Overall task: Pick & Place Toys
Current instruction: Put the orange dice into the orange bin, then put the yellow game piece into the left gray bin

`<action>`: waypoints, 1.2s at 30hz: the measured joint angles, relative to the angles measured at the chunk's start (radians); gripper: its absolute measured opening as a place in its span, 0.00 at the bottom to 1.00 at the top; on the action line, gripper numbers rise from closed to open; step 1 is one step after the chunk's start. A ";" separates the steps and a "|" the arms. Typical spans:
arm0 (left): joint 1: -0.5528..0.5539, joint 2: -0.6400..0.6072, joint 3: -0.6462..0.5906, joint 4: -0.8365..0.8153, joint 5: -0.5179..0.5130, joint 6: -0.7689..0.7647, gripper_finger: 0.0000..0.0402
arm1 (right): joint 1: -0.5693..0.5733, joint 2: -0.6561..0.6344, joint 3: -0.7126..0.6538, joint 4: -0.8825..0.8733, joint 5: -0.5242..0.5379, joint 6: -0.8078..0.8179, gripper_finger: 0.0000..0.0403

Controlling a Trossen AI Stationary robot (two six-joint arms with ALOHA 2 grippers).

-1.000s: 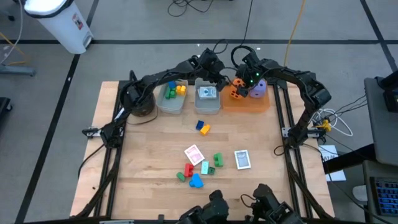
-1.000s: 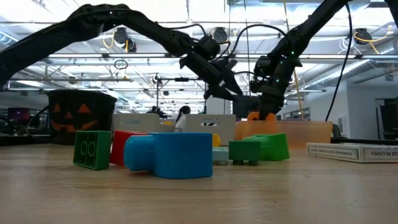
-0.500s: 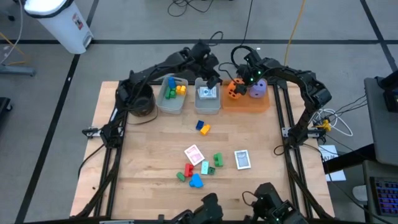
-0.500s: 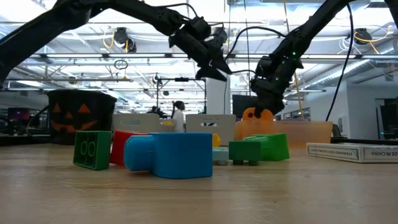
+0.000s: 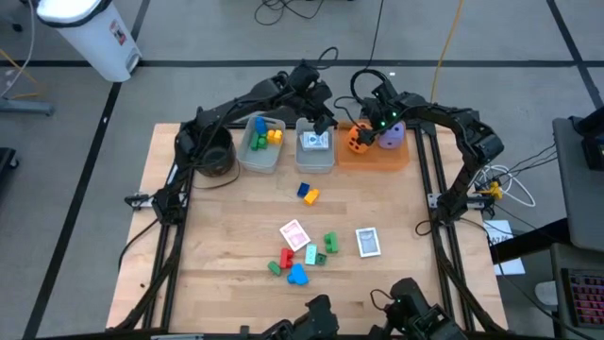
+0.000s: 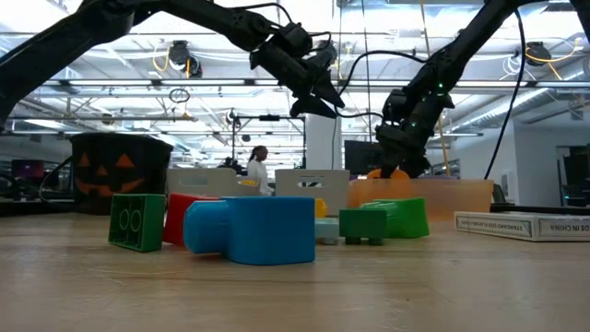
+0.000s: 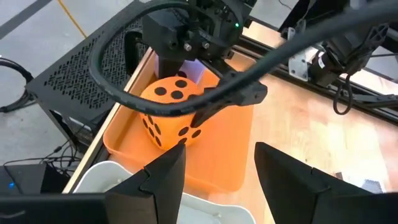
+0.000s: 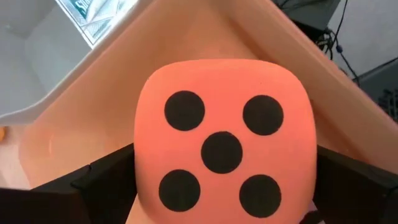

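Item: orange die (image 5: 356,138), five-pip face up, sitting in the flat orange tray (image 5: 396,159) at the far edge of the surface, beside the purple die (image 5: 392,135).

Right end effector (image 5: 361,130): directly over the orange die, fingers spread wide to either side of it, no visible squeeze. Judged step: setting the die down in the tray.

Left end effector (image 5: 326,121): raised near the far edge above the middle clear bin (image 5: 316,159), fingers partly apart, gripping nothing.

Sorted stock: blue, yellow and green blocks (image 5: 261,137) in the left clear bin (image 5: 260,159); a playing card (image 5: 315,142) in the middle bin.

Outstanding stock: blue-and-yellow blocks (image 5: 308,194) at mid-surface; a red-backed card (image 5: 294,233), a blue-backed card (image 5: 368,242) and a cluster of red, green and blue blocks (image 5: 300,260) toward the near edge.

Other: black pumpkin-faced pot (image 5: 214,157) at the far-left corner.

Handling note: to finish well, the right arm should probably rise straight up with fingers kept wide, so neither tip drags the die or nudges the purple one, and stay clear of the left arm close alongside.
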 joint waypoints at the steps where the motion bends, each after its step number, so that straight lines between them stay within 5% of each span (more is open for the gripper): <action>1: 0.000 0.000 0.000 -0.003 0.001 -0.002 0.49 | 0.000 0.000 0.000 0.009 -0.001 -0.002 0.98; 12: -0.002 0.000 0.000 -0.015 0.002 -0.022 0.49 | 0.000 -0.002 0.007 0.013 0.002 -0.063 0.99; 24: -0.002 0.000 0.000 -0.015 0.006 -0.024 0.49 | 0.000 -0.140 0.013 0.025 0.053 -0.091 0.99; 31: 0.013 -0.054 -0.001 -0.025 0.182 -0.063 0.49 | 0.007 -0.216 0.013 0.077 0.052 0.005 0.99; 36: 0.032 -0.135 -0.001 -0.100 0.203 -0.065 0.49 | 0.007 -0.262 0.013 0.068 0.051 0.037 0.99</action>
